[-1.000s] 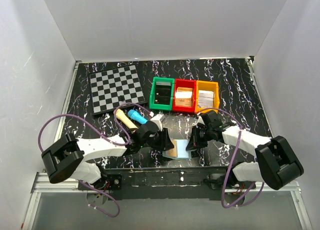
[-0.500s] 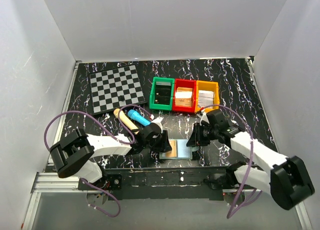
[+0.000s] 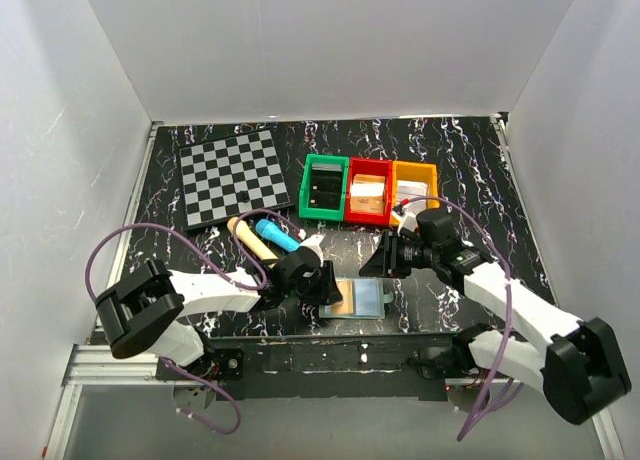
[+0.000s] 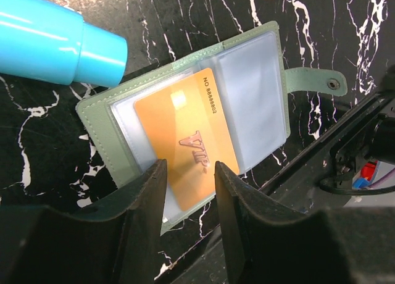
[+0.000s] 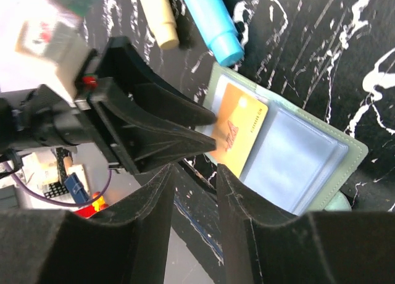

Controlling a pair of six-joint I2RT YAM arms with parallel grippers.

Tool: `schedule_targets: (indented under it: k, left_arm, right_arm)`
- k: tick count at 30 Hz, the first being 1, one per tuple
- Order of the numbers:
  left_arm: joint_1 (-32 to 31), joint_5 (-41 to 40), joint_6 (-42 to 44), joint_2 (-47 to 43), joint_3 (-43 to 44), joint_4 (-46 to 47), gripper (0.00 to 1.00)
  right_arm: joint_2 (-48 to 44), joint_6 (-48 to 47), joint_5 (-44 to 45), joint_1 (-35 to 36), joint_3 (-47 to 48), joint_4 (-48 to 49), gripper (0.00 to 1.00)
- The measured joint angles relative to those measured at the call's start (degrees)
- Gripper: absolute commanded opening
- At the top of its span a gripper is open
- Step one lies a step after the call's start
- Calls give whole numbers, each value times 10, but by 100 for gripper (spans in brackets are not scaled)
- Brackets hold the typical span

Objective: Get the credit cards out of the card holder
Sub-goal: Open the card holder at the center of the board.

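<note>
The card holder (image 4: 253, 92) lies open and flat on the table, directly ahead of my left gripper (image 4: 190, 173) and below and ahead of my right gripper (image 5: 194, 173). An orange card (image 4: 185, 136) marked VIP lies askew on the panel nearest my left jaws, its near end running under the gap between them. My left jaws stand partly apart, at the same spacing as one second ago, tips over that panel's near edge. Nothing is clamped between them, and I cannot tell whether they press down. Change at the right: one second ago my right jaws were together, down at the holder's other panel. They are now apart, holding nothing, drawn up and back from the holder. The holder's tab (image 4: 315, 80) projects to the right of my left jaws. A blue cylinder (image 4: 55, 43) lies ahead and to their left, just beside the holder's corner.
</note>
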Motion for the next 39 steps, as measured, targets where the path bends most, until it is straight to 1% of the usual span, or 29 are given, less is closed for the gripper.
schedule_targets:
  k: [4,14,22,28,33,39]
  left_arm:
    - [0,-11,0,-9,-9,-1,37]
    - [0,-25,-3,-16,-15,-4,36]
    - [0,-26,-4,-16,-15,-4,35]
    - [0,-30,-10,-16,-15,-9,30]
    - [0,-36,-20,-12,-15,-15,28]
    - [0,-39,-28,-8,-15,-17,25]
  right_arm:
    - [56,2,-17,0,-3,6,39]
    - [132,18,-37,0,-23,73,40]
    - [176,18,-46,0,-31,107,40]
    - [206,32,-59,0,-50,149,40]
    - [235,45,-67,0,-63,177,42]
    - [241,60,-74,0,-68,208,41]
